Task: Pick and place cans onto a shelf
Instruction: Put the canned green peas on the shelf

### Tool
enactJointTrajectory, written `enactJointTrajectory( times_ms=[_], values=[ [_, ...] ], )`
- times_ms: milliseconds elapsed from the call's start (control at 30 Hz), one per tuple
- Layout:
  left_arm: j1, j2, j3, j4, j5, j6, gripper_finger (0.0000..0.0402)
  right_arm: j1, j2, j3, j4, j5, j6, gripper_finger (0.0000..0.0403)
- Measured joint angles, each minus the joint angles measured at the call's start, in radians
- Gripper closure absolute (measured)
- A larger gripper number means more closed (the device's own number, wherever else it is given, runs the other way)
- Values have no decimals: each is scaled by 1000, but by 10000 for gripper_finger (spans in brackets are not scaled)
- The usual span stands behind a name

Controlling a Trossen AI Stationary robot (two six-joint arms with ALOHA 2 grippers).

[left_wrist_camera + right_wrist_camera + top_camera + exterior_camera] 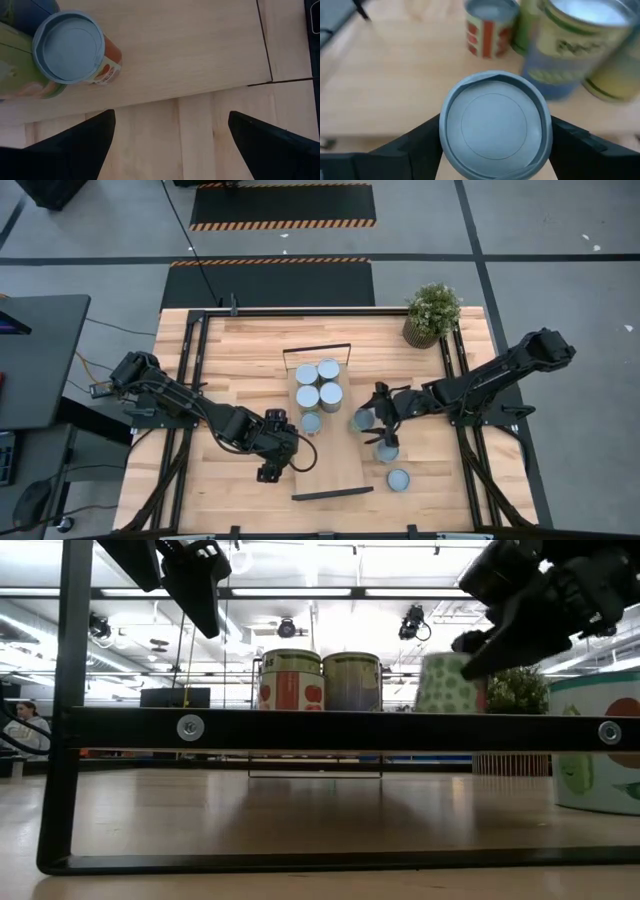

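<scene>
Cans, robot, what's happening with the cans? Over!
Right pincer shut on a can beside the shelf. Left pincer open, empty, at shelf's left edge. Five cans on shelf. Nothing blocking.

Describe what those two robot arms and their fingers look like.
Both the left arm and right arm are dark, almost black, built of jointed segments with thin cables alongside. Each ends in two flat, tapered black fingers.

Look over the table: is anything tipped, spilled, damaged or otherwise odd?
Nothing stands out. Five cans stand upright on the shelf, two more upright on the table beside it, and the right hand holds one upright.
</scene>
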State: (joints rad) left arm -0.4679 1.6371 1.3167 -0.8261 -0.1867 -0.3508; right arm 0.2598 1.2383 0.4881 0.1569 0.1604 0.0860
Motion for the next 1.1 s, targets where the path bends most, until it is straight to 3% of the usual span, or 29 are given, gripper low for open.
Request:
enactJointTrajectory(
  times_ms=[167,633,900,1100],
  values=[
    [0,0,0,8,-4,1,8,6,101,12,148,-35,12,97],
    [0,0,0,13,-4,-4,8,23,363,238,97,44,41,91],
    [-1,1,0,16,-3,-5,8,27,379,252,53,98,53,44],
    [-1,1,0,19,-3,-5,8,55,370,252,30,160,53,34]
  ],
)
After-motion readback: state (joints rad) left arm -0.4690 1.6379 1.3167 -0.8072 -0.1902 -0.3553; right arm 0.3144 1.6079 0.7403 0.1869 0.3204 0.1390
